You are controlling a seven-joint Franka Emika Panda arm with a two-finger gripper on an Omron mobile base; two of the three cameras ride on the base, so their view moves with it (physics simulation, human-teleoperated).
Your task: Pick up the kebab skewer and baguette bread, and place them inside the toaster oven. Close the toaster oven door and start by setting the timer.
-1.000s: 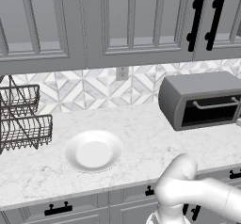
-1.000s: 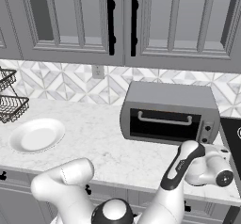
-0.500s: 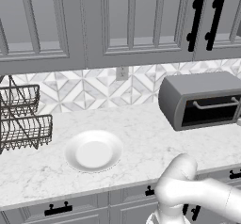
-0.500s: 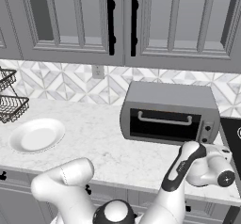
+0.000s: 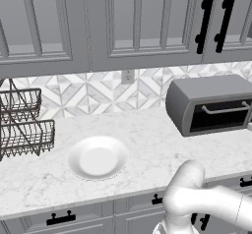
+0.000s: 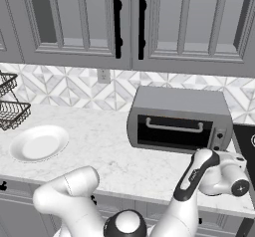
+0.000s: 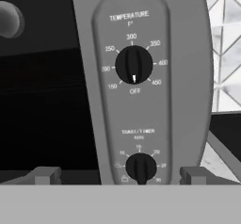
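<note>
toaster oven point(image 6: 179, 119): sits on the marble counter point(image 6: 99, 151) against the tiled backsplash; in my left base view it's at the far right point(image 5: 209, 105).
toaster oven door point(image 6: 174, 131): shut, black glass upright in its frame, silver bar handle point(image 6: 174, 128) across the top of the glass.
gripper point(image 7: 120, 176): I have it right up at the oven's control panel, facing it square. In the right base view the hand is the white body just off the oven's lower right corner point(image 6: 226, 174).
jaws: spread fairly wide, one grey fingertip point(image 7: 44, 175) low left and the other low right, nothing between them but the lower knob. I can't tell from the hand view whether either pad touches the panel.
temperature knob point(image 7: 134, 64): upper dial, white pointer aimed down at OFF.
timer knob point(image 7: 140, 167): lower dial under the "TOAST/TIMER MIN" label, centred between my fingertips, partly cut off at the bottom so I can't read its setting.
kebab skewer / baguette bread: can't make out either one; the glass reads solid black from every camera.
white plate point(image 5: 98, 158): bare, on the counter well left of the oven.
wire rack point(image 5: 22, 125): two-tier basket at the counter's far left.
upper cabinets point(image 6: 129, 24): grey, doors shut, black handles.
</note>
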